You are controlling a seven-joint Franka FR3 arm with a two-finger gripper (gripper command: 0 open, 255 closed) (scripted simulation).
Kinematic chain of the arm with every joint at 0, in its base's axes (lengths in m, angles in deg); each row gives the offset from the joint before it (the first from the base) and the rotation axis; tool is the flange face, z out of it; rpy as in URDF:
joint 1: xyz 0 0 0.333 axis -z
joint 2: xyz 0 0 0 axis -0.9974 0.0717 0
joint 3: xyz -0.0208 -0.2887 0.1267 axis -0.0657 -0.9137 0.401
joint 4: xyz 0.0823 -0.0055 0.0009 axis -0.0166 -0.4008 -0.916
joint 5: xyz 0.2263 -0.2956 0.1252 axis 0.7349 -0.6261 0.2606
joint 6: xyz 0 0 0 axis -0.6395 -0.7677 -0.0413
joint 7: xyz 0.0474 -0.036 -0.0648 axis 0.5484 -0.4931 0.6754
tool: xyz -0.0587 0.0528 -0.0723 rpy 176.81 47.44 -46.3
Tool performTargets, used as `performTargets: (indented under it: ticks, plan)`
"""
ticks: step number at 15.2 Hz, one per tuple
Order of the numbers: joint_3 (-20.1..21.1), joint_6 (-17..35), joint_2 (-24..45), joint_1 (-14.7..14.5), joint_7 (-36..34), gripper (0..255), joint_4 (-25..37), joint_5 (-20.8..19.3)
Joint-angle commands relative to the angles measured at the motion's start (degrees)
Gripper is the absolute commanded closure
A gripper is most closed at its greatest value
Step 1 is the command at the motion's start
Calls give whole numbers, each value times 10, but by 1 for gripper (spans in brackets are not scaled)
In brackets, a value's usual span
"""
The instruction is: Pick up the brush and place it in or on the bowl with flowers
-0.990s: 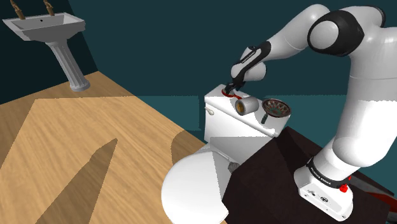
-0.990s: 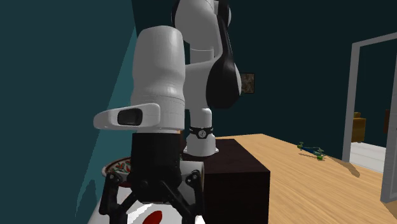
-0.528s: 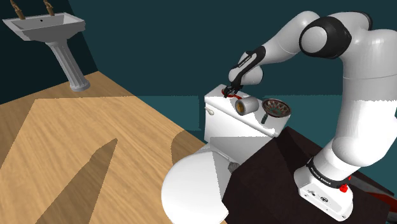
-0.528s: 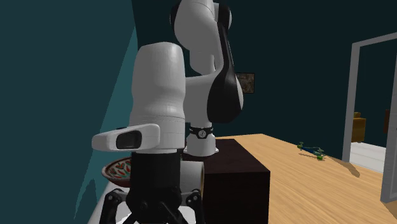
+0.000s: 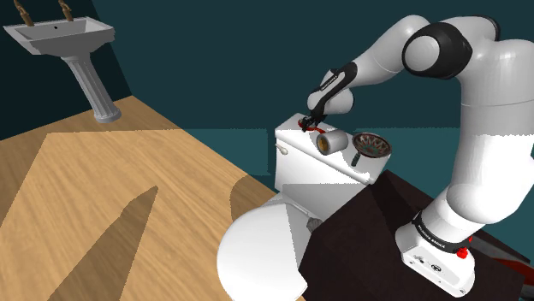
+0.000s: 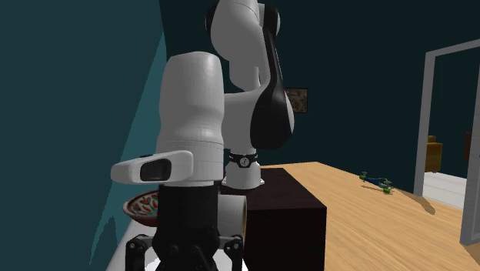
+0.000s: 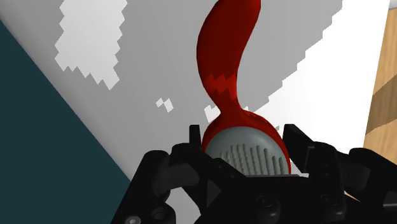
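A red brush [image 7: 229, 57] with a curved handle and a grey bristled head lies on the white toilet tank lid [image 5: 295, 137]. My black gripper [image 7: 242, 135] is down over the head, and its two fingers press against the head's sides. From the shoulder view the gripper [image 5: 311, 122] sits low on the brush [image 5: 303, 126] at the tank's far end. The flowered bowl [image 5: 370, 145] stands at the lid's other end, to that view's right. The second exterior view has the bowl [image 6: 141, 206] behind the gripper [image 6: 192, 258].
A tan and white roll [image 5: 329, 140] lies on the lid between the brush and the bowl. The toilet seat [image 5: 257, 248] is below the tank, the dark stand [image 5: 359, 239] beside it. A pedestal sink [image 5: 64, 38] stands far off by the wall.
The arm came down onto the tank lid about a second ago and has held still since. The fingers, wide apart before, have closed in on the brush head.
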Motion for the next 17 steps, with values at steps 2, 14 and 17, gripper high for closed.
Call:
performTargets:
  ticks: [2,14,17]
  plan:
    - [0,0,0,0,0,255,0,0]
    - [-19,-39,-44,-14,-16,255,-6,-18]
    - [-26,-57,-63,-20,-23,255,-6,-26]
